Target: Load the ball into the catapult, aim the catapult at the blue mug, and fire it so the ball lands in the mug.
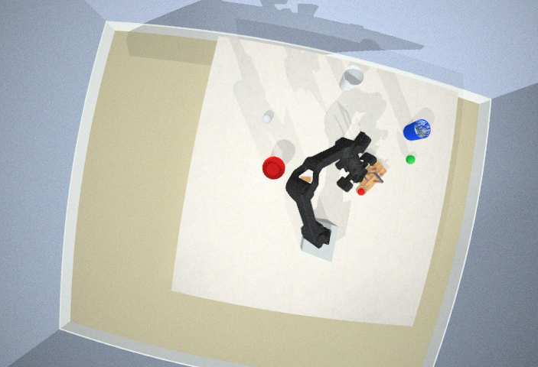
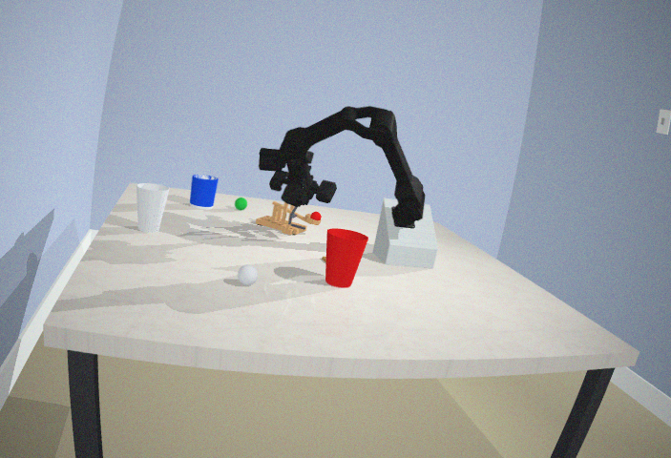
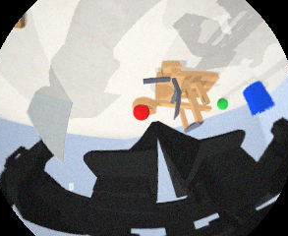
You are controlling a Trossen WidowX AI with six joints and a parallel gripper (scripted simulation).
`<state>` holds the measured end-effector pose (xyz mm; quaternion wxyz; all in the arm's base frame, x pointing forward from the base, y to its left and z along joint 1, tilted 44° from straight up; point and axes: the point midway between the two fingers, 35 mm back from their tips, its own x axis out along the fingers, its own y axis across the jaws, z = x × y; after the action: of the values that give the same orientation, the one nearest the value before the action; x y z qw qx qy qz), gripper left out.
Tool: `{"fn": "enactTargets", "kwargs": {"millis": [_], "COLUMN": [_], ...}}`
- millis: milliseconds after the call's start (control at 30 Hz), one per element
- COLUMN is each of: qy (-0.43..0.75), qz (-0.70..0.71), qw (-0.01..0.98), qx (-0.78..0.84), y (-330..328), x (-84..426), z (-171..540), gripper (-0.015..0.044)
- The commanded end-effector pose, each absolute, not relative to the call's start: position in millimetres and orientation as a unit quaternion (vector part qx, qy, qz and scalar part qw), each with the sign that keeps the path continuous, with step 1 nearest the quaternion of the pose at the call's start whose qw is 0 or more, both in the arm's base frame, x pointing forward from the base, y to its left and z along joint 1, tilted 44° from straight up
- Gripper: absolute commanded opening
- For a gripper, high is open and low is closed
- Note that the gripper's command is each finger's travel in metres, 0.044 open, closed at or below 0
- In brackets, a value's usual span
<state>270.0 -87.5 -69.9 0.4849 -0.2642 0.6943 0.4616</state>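
Observation:
The wooden catapult (image 1: 365, 181) (image 2: 280, 224) (image 3: 164, 91) stands on the table with its dark levers. The red ball (image 1: 361, 191) (image 2: 315, 216) (image 3: 142, 112) sits in the cup of its throwing arm, at the end away from the blue mug. The blue mug (image 1: 411, 131) (image 2: 203, 191) (image 3: 258, 98) stands upright beyond the catapult's other end. My gripper (image 3: 155, 125) is shut and empty, just above the catapult and near its levers. In the top and exterior views the gripper body hides part of the catapult, and whether the fingertips touch it cannot be told.
A green ball (image 1: 410, 159) (image 2: 241, 203) (image 3: 222, 103) lies near the blue mug. A white cup (image 1: 346, 82) (image 2: 151, 209), a red cup (image 1: 273, 168) (image 2: 344, 259), a white ball (image 1: 266, 118) (image 2: 247, 275) and a small wooden block (image 1: 305, 179) (image 3: 20, 21) are elsewhere on the table.

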Motion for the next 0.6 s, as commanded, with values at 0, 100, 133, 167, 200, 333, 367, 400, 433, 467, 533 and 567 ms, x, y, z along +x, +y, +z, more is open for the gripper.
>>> {"fn": "enactTargets", "kwargs": {"millis": [0, 100, 133, 167, 200, 333, 367, 400, 433, 467, 533, 567], "qy": [0.695, 0.695, 0.695, 0.695, 0.695, 0.695, 0.695, 0.695, 0.695, 0.695, 0.695, 0.695], "qz": [0.462, 0.462, 0.462, 0.462, 0.462, 0.463, 0.463, 0.463, 0.463, 0.463, 0.463, 0.463], "qw": [0.485, 0.485, 0.485, 0.485, 0.485, 0.485, 0.485, 0.485, 0.485, 0.485, 0.485, 0.485], "qx": [-0.261, -0.261, -0.261, -0.261, -0.261, -0.261, -0.261, -0.261, -0.261, -0.261, -0.261, -0.260], "y": [-81.2, -77.6, -76.4, -75.3, -74.1, -69.4, -68.2, -67.0, -65.8, -64.6, -62.3, -61.1], "x": [268.7, 268.8, 268.8, 268.8, 268.8, 268.7, 268.7, 268.6, 268.5, 268.5, 268.3, 268.2], "z": [-76.0, -79.5, -80.7, -81.9, -83.0, -87.6, -88.8, -89.9, -91.1, -92.2, -94.5, -95.6], "gripper": [0.0000, 0.0000, 0.0000, 0.0000, 0.0000, 0.0000, 0.0000, 0.0000, 0.0000, 0.0000, 0.0000, 0.0000]}}
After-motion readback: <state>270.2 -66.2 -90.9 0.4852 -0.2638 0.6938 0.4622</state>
